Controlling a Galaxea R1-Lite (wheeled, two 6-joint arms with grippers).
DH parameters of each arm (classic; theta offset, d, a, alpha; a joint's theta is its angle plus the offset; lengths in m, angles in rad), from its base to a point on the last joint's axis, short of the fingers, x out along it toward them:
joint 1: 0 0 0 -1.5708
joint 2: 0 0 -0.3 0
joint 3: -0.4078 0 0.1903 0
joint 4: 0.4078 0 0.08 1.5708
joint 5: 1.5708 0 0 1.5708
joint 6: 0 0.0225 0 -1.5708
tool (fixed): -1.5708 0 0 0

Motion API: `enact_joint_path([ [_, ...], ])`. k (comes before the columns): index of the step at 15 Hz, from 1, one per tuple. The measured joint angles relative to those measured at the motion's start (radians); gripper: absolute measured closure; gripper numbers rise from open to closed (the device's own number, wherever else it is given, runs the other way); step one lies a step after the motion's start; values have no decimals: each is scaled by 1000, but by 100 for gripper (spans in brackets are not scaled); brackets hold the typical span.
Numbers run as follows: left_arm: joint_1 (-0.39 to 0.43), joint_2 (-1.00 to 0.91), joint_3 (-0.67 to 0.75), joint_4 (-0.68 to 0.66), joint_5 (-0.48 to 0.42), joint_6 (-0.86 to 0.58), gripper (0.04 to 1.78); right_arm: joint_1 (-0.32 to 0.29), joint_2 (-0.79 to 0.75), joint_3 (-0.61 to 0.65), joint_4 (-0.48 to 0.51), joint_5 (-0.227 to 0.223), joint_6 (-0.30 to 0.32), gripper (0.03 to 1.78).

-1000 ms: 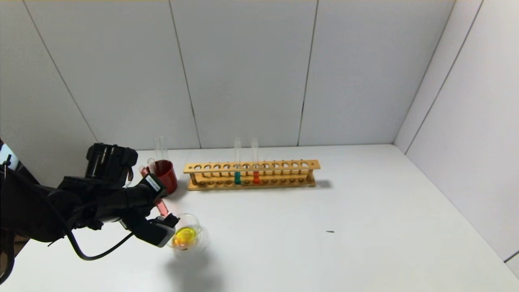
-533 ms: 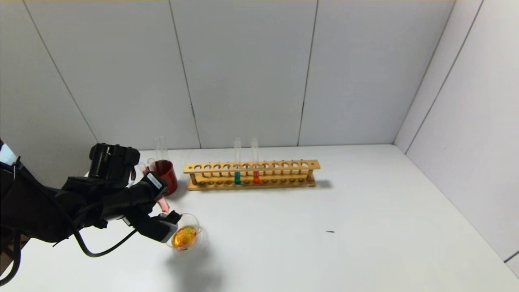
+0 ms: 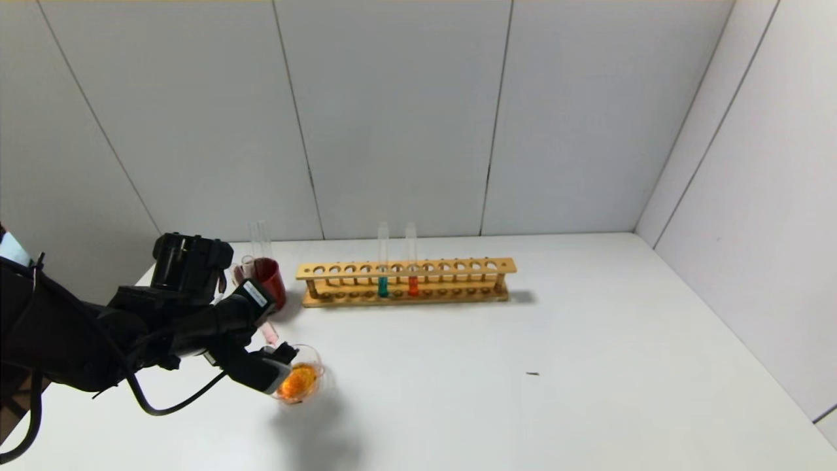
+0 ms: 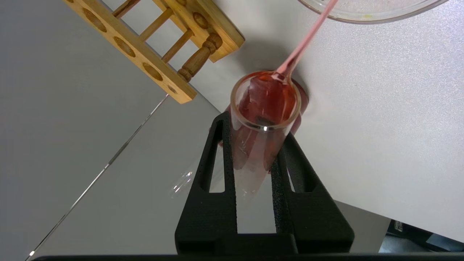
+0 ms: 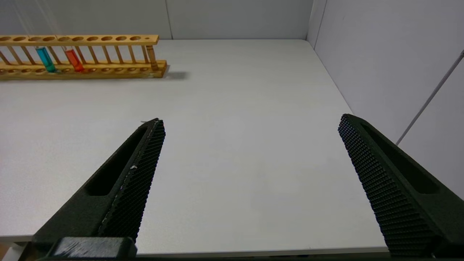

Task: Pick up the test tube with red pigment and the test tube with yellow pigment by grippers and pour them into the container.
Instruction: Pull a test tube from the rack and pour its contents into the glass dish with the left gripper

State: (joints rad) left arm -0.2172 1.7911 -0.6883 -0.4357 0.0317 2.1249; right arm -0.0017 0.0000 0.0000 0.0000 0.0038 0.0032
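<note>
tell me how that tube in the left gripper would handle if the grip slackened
The test tube with red pigment looks like smooth, thin glass, so probably slippery and fragile. It is round, so would likely roll on the table.

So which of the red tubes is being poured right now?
The test tube with red pigment clamped in the left gripper, tipped mouth-down and streaming into the container. The other red tube stands upright in the wooden rack.

wooden rack [image 3: 405, 281] with teal tube [image 3: 382, 261] and orange-red tube [image 3: 412, 260], dark red cup [image 3: 269, 282] beside it
</note>
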Motion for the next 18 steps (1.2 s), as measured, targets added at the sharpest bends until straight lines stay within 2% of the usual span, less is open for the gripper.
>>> enact_joint_path([
  [11, -10, -11, 1, 0, 22, 72, 150, 0, 0, 0, 0, 0, 0, 6],
  [18, -19, -49, 10, 1, 83, 127, 150, 0, 0, 0, 0, 0, 0, 6],
])
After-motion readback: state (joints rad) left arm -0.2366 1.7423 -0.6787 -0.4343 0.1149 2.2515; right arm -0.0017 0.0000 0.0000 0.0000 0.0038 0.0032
